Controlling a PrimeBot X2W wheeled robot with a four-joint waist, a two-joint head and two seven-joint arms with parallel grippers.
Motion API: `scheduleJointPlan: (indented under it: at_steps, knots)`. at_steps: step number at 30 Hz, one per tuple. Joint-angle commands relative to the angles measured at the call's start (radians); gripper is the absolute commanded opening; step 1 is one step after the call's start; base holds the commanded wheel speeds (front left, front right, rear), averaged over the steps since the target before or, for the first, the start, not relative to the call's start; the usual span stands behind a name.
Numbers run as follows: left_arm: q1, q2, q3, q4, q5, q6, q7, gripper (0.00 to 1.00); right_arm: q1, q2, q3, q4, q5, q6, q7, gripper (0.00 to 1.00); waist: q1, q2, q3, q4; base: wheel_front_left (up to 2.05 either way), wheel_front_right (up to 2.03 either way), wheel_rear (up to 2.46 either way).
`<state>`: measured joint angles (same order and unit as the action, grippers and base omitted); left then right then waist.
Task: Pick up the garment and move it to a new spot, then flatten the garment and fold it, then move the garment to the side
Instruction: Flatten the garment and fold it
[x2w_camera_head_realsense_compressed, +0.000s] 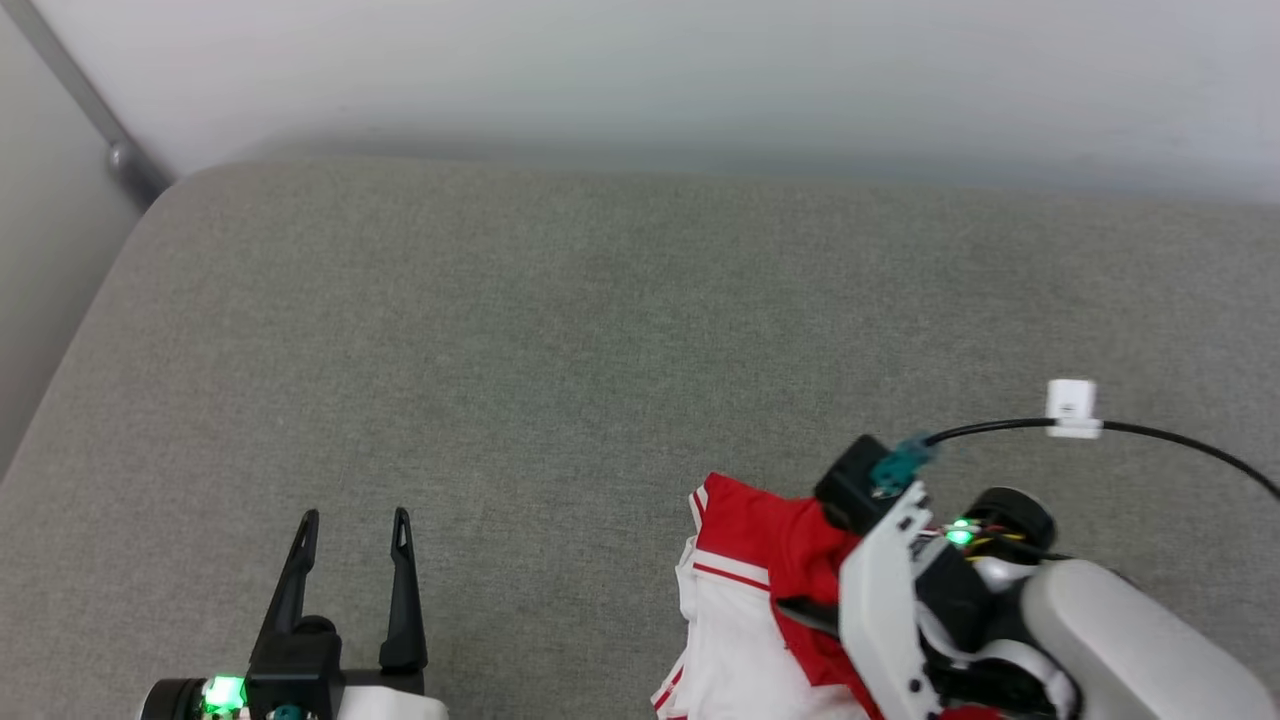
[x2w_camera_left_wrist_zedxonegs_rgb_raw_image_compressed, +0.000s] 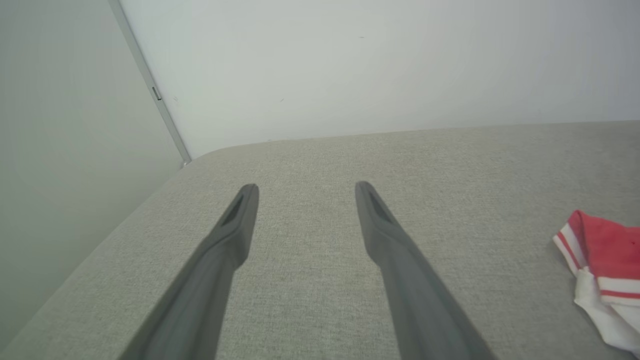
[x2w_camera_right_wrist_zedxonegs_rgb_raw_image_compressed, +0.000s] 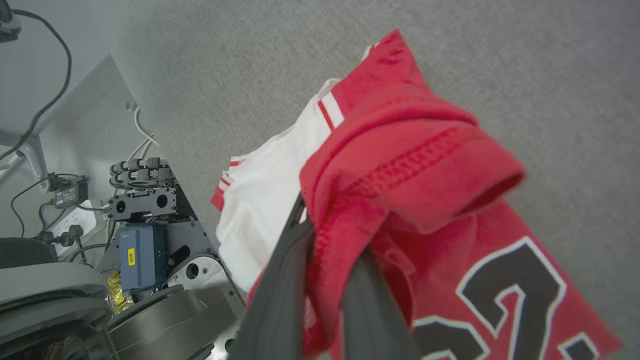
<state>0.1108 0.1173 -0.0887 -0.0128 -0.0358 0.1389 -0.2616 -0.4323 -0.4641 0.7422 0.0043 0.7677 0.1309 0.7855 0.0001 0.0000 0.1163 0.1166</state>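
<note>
- The right gripper has its two dark fingers pressed onto a fold of red cloth, which drapes over and hides the tips.
- Part of the garment hangs bunched around that grip: the red body is uppermost, a white sleeve with striped trim spills to one side, and black white-outlined numerals face the wrist camera.
- In the head view the garment is laid out and partly folded at the near right edge of the grey cushion, partly under the right arm. The gripped fold is lifted clear of the cushion.
- The left gripper hovers with fingers spread and nothing between them, well apart from the cloth, over bare upholstery on the near left.
- A black cable with a white tag arcs above the right wrist.
- Progress looks well along. The grasp is made, and the shirt is already flattened and is being folded.
- Left to do, by this reading: finishing the fold and the final shift to the side.
</note>
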Motion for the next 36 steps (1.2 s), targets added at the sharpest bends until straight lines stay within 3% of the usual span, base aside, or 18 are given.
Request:
scheduleJointPlan:
  at_steps: [1,7,11,12,14,19,23,25,26,28,32,36]
  knots:
    - [-0.017,-0.004,0.002,0.001,0.008,-0.005,-0.004,1.0,-0.027,0.016,0.025,0.031,-0.009,0.0,-0.011,0.0,-0.0001,0.0,0.015,0.01,0.0,0.0,0.0]
    - [-0.046,-0.02,-0.005,0.012,0.007,-0.019,-0.004,1.0,-0.116,0.067,0.179,0.239,-0.016,0.0,-0.068,0.0,-0.0001,0.0,0.043,0.034,0.0,0.0,0.0]
    - [-0.051,-0.027,0.004,0.017,0.006,-0.024,-0.004,1.0,-0.144,0.066,0.238,0.307,0.003,0.0,-0.128,0.02,-0.0001,0.0,0.04,0.04,0.0,0.0,0.0]
    - [-0.046,-0.028,0.008,0.017,0.006,-0.024,-0.005,1.0,-0.151,0.062,0.25,0.311,0.007,-0.001,-0.145,0.28,-0.0001,0.0,0.036,0.037,0.0,0.0,0.0]
    - [-0.03,-0.028,0.018,0.019,0.005,-0.024,-0.005,1.0,-0.166,0.048,0.265,0.306,0.017,-0.001,-0.182,1.0,-0.0001,0.0,0.022,0.029,0.0,0.0,0.0]
    - [-0.01,-0.031,0.034,0.018,0.004,-0.034,-0.005,1.0,-0.182,-0.003,0.266,0.225,0.011,0.0,-0.315,1.0,-0.0001,0.0,-0.023,-0.001,0.0,0.0,0.0]
    - [0.01,-0.032,0.047,0.015,0.013,-0.036,-0.005,1.0,-0.166,-0.043,0.181,0.161,-0.029,0.0,-0.453,1.0,-0.0001,0.0,-0.06,-0.031,0.0,0.0,0.0]
    - [0.013,-0.034,0.05,0.016,0.014,-0.04,-0.005,1.0,-0.146,-0.054,0.107,0.154,-0.065,0.0,-0.534,1.0,-0.0001,0.0,-0.077,-0.045,0.0,0.0,0.0]
    - [0.026,-0.035,0.055,0.013,0.012,-0.041,-0.005,1.0,-0.092,-0.032,-0.045,0.18,-0.136,0.0,-0.672,1.0,-0.0001,0.0,-0.097,-0.064,0.0,0.0,0.0]
    - [0.032,-0.036,0.057,0.01,0.014,-0.044,-0.005,1.0,-0.048,-0.008,-0.143,0.202,-0.202,0.0,-0.754,1.0,-0.0001,0.0,-0.109,-0.073,0.0,0.0,0.0]
    - [0.043,-0.038,0.063,0.003,0.015,-0.049,-0.005,1.0,0.047,0.048,-0.331,0.25,-0.347,0.0,-0.885,1.0,-0.0001,0.0,-0.121,-0.088,0.0,0.0,0.0]
    - [0.05,-0.038,0.065,0.002,0.017,-0.055,-0.005,1.0,0.125,0.101,-0.446,0.273,-0.447,0.0,-0.973,1.0,-0.0001,0.0,-0.128,-0.094,0.0,0.0,0.0]
